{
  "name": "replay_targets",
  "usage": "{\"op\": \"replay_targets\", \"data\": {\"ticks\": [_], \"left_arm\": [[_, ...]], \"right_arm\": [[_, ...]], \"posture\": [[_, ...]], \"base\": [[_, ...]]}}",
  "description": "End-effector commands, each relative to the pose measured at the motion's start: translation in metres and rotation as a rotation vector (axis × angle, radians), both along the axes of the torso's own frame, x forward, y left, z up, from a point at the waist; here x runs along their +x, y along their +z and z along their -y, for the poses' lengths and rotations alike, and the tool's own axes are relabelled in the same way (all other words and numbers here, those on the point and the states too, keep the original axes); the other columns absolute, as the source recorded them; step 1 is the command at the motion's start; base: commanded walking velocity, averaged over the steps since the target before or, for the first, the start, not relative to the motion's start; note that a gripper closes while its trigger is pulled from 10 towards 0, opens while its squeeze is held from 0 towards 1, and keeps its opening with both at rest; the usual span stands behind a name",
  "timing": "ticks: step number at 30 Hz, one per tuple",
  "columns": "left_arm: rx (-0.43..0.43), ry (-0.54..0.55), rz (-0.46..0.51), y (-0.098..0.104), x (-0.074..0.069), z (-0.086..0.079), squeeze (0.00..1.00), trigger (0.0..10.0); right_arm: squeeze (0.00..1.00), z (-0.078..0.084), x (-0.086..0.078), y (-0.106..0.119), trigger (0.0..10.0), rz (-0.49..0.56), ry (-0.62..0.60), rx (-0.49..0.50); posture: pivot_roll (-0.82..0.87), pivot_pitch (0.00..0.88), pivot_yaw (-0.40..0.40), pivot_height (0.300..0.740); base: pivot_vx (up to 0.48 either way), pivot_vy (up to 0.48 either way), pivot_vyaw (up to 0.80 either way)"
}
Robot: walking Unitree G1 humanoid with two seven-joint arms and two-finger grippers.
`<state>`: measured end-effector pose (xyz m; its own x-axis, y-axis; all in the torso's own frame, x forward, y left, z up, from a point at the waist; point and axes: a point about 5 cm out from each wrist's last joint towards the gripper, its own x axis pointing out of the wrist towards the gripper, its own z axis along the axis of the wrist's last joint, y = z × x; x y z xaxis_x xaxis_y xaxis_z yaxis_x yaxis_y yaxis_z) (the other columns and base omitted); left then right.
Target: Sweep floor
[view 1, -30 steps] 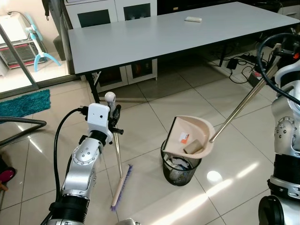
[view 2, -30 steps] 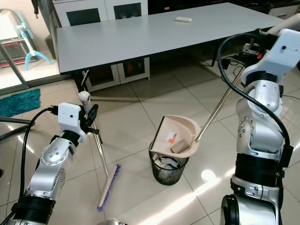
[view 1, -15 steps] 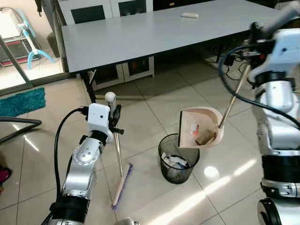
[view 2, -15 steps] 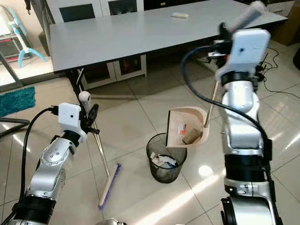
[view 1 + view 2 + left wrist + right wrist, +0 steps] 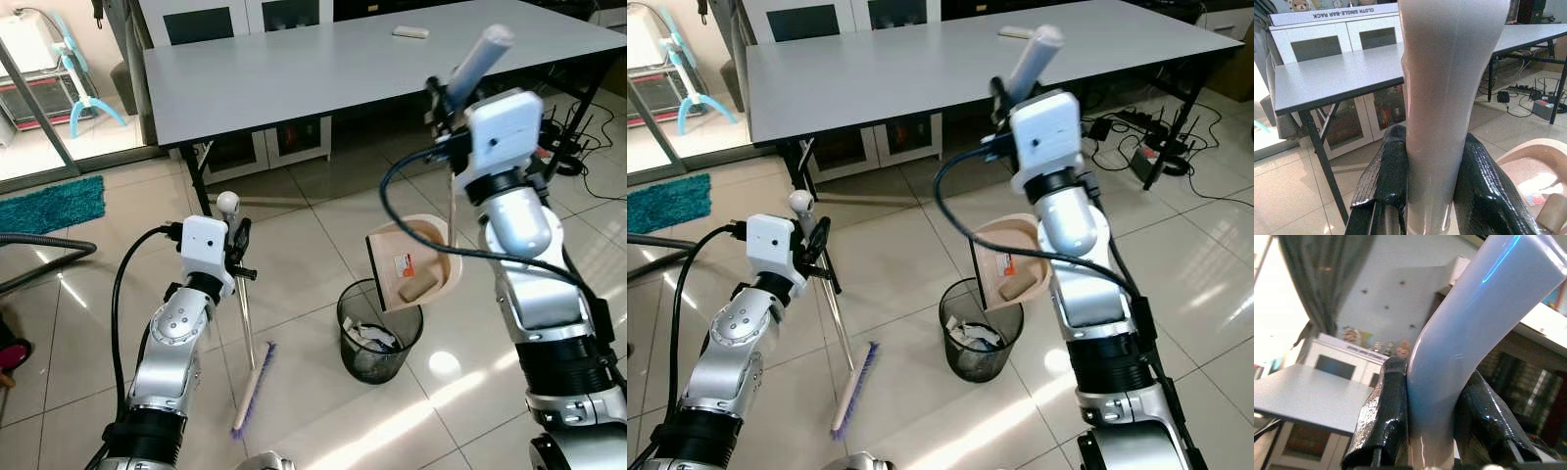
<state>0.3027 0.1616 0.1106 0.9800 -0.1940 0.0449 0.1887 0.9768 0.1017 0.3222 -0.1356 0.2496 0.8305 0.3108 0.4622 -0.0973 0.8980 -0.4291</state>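
Your right gripper (image 5: 1425, 431), clamped on the beige plastic dustpan (image 5: 416, 264), is tipping it beside the black mesh bin's (image 5: 377, 338) rim; the scraps may be missing it.

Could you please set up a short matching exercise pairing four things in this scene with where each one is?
Things:
1. beige plastic dustpan
2. black mesh wastebasket
3. purple-bristled broom
4. small white object

Places:
A. on the grey table
B. on the tiled floor, paper scraps inside
C. raised above the basket by the right gripper
D. propped head-down by the left gripper

Pairs: 1-C, 2-B, 3-D, 4-A
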Motion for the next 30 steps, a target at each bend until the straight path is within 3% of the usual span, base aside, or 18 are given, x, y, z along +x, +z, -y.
{"op": "replay_targets", "data": {"ticks": [1, 10, 25, 27, 28, 30], "left_arm": [[0.014, 0.007, 0.035, 0.006, 0.001, -0.003, 0.00, 10.0], [0.016, 0.004, 0.036, 0.006, 0.002, -0.003, 0.00, 10.0], [0.014, 0.002, 0.032, 0.005, 0.002, -0.001, 0.00, 10.0], [0.014, 0.002, 0.033, 0.006, 0.002, -0.001, 0.00, 10.0], [0.017, -0.002, 0.037, 0.008, 0.004, -0.001, 0.00, 10.0], [0.031, -0.002, 0.038, 0.011, 0.006, -0.002, 0.00, 10.0]], "right_arm": [[0.00, -0.008, -0.007, 0.015, 10.0, 0.084, 0.042, -0.028], [0.00, -0.029, -0.014, 0.007, 10.0, 0.069, 0.170, -0.163], [0.00, -0.018, -0.015, 0.025, 10.0, 0.120, 0.125, -0.224], [0.00, -0.014, -0.014, 0.031, 10.0, 0.135, 0.094, -0.200], [0.00, 0.001, -0.013, 0.050, 10.0, 0.169, 0.030, -0.046], [0.00, 0.016, -0.011, 0.065, 10.0, 0.172, -0.001, 0.142]], "posture": [[-0.04, 0.000, 0.051, 0.740], [-0.04, 0.000, 0.054, 0.740], [-0.05, 0.000, 0.060, 0.740], [-0.05, 0.000, 0.061, 0.740], [-0.05, 0.000, 0.063, 0.740], [-0.05, 0.000, 0.062, 0.740]], "base": [[0.000, 0.000, 0.00], [0.000, 0.000, 0.00], [0.000, 0.000, 0.00], [0.000, 0.000, 0.00], [0.000, 0.000, 0.00], [0.000, 0.000, 0.00]]}}
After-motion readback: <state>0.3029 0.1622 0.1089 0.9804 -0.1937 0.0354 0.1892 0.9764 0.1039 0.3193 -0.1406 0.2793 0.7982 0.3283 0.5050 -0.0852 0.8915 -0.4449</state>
